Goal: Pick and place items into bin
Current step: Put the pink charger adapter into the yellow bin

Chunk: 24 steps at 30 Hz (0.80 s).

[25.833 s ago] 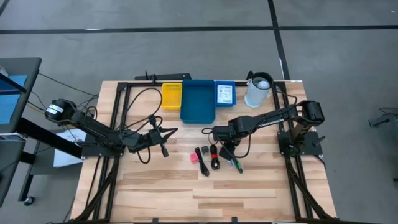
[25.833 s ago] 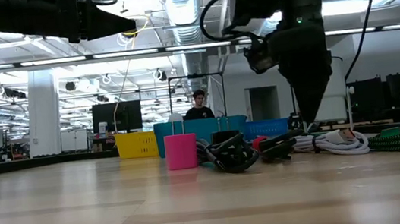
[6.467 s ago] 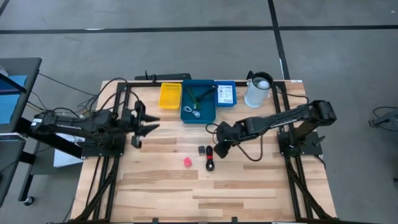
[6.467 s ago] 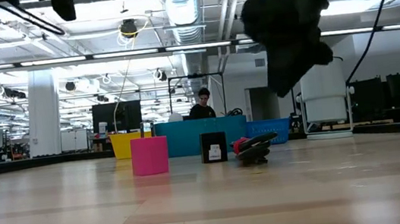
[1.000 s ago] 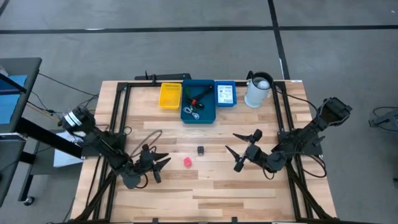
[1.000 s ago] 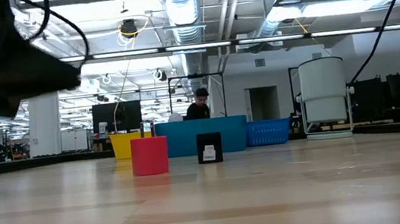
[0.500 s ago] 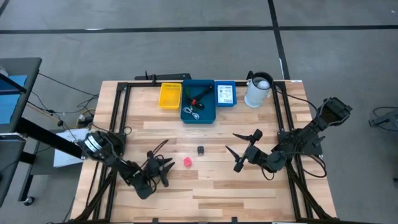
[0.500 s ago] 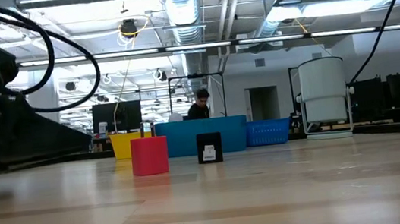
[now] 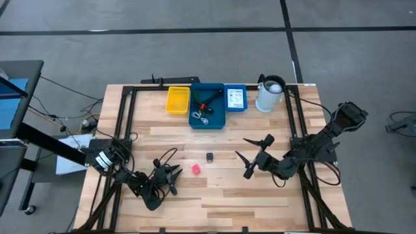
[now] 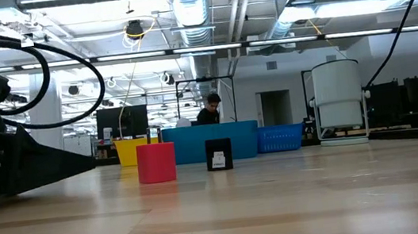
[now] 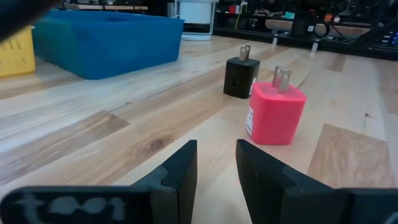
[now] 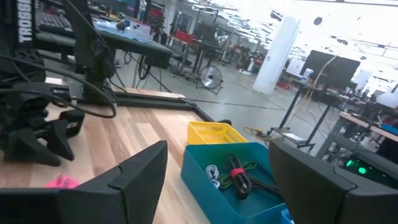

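Note:
A pink-red cube (image 11: 273, 115) with two metal prongs on top stands on the wooden table, and a small black block (image 11: 241, 76) stands just beyond it. My left gripper (image 11: 216, 168) hovers low over the table to the cube's left, also seen in the high view (image 9: 174, 173). Its fingers stand narrowly open with nothing between them and point at the cube. My right gripper (image 9: 253, 156) waits wide open above the table's right half. The blue bin (image 9: 208, 106) at the far edge holds black cables and a green cable (image 12: 239, 177).
A yellow tray (image 9: 179, 99) stands left of the bin. To the bin's right are a small blue basket with a white packet (image 9: 235, 97) and a white jug (image 9: 270, 94). Black frame rails run along the table's left and right sides. A person stands far behind the table (image 10: 210, 109).
My left gripper has come down close to the tabletop, shifted a little toward the pink-red cube, and rolled somewhat about its own axis. The cube and the black block have shifted a little to the left.

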### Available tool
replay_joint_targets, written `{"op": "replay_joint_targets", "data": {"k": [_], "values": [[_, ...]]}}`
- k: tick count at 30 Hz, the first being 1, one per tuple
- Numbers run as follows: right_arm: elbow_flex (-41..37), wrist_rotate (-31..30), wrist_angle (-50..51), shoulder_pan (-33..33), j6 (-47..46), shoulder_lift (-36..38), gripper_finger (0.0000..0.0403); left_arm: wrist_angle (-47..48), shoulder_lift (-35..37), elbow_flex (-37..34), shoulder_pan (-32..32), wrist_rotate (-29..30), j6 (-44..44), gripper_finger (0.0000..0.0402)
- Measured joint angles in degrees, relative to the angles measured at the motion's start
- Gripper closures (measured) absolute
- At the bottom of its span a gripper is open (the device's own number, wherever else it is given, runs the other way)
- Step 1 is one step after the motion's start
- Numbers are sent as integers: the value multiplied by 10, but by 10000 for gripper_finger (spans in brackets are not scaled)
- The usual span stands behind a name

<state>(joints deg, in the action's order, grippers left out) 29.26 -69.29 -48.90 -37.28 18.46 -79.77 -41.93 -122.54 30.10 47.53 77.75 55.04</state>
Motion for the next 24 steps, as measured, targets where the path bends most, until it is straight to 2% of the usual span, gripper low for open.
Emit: {"op": "replay_joint_targets", "data": {"k": [14,19,24], "values": [[0,2,2,15,0,0,127,11,0,-5,0,-16,-3,299],[0,2,2,15,1,0,127,10,0,-2,0,-19,-9,268],[0,2,2,15,14,0,127,11,-1,18,-1,-40,-54,223]]}}
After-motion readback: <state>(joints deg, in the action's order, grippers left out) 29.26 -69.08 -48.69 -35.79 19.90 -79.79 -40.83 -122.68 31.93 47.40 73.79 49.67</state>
